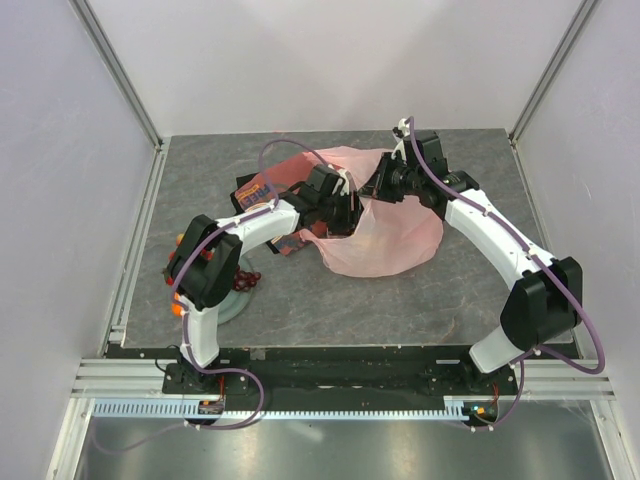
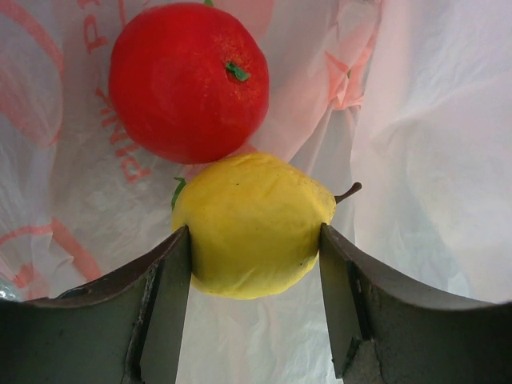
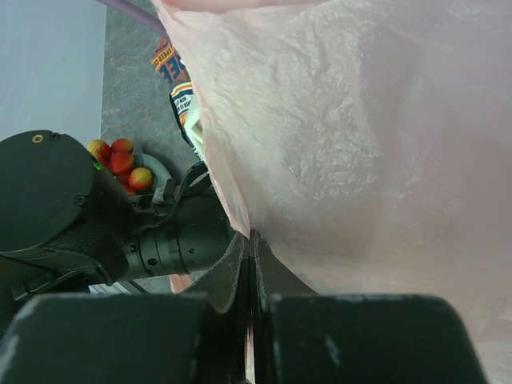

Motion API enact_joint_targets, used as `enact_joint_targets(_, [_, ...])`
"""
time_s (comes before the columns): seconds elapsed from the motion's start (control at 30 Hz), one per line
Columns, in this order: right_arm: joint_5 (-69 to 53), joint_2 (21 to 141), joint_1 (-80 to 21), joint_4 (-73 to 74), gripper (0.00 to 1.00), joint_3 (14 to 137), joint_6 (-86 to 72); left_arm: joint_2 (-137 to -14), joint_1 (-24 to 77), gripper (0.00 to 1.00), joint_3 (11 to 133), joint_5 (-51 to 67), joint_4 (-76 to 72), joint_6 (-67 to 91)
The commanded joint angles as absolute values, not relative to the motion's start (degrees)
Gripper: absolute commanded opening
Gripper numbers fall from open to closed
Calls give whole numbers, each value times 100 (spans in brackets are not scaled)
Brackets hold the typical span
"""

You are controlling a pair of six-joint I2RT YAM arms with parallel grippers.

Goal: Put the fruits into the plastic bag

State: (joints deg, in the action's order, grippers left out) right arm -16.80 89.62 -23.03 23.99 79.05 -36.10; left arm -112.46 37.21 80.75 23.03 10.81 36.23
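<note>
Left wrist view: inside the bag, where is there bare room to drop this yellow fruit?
Bare film lies right of the yellow fruit and red apple, out to the pale wall of the plastic bag, and a smaller patch lower left of them. Straight ahead is crowded: the apple touches the yellow fruit in the left gripper.

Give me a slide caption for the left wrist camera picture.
Left gripper holds a yellow fruit inside the plastic bag, beside a red apple.
</note>
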Motion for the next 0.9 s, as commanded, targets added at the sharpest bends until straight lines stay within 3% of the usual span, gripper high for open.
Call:
enact_joint_targets(0.0, [-1767,8851,-2285,2224,2,7937,-3647,-11180,3753,45,8227,2356,1195,3200])
enact_joint_targets(0.03, [-1758,8842,-2276,2232,2,7937,-3647,-11136,3753,56,8209,2355,1161,3121])
enact_joint_targets(0.07, [-1749,8833,-2285,2232,2,7928,-3639,-11084,3753,61,8209,2355,1160,3094])
enact_joint_targets(0.23, [-1714,8833,-2285,2233,3,7893,-3604,-10907,3753,69,8218,2355,1099,2980])
enact_joint_targets(0.3, [-1714,8833,-2285,2241,3,7893,-3595,-10794,3753,78,8200,2355,1107,2927])
enact_joint_targets(0.63, [-1644,8789,-2276,2276,3,7857,-3560,-10275,3718,86,7928,2338,1151,2769])
enact_joint_targets(0.87, [-1161,8561,-2171,2750,4,7717,-3112,-9152,3612,88,7190,2127,1187,2602])
